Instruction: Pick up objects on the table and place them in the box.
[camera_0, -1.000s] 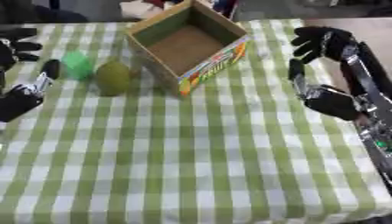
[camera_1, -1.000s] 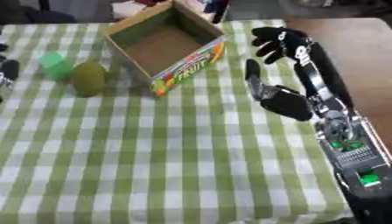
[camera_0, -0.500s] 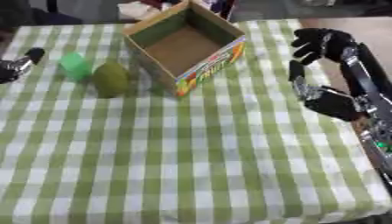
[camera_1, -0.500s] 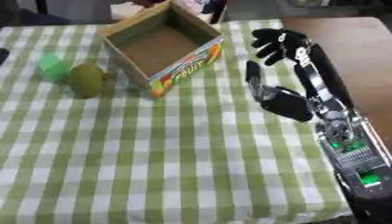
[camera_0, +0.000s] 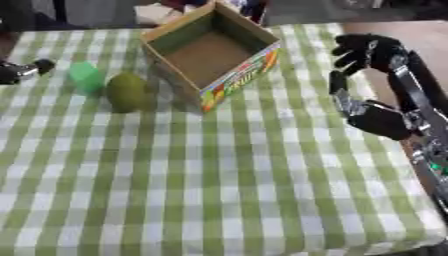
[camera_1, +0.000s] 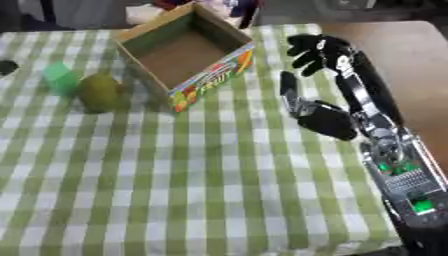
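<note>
Soft, even indoor light is falling on a green-and-white checked table (camera_0: 219, 190), and both views are looking blurred.

The cloth is reading bright and flat, with no glare. The open cardboard box (camera_0: 213, 54) is casting a faint shadow on its left, toward the olive-green rounded fruit (camera_0: 127, 92) and the small light-green block (camera_0: 87, 77) beside it. The box's inner walls are darkening toward the floor. The black right hand (camera_1: 319, 50) is showing almost no surface detail, its fingers (camera_1: 302, 54) showing apart from one another. The far background is lying dim and smeared. Edges everywhere are looking soft.
</note>
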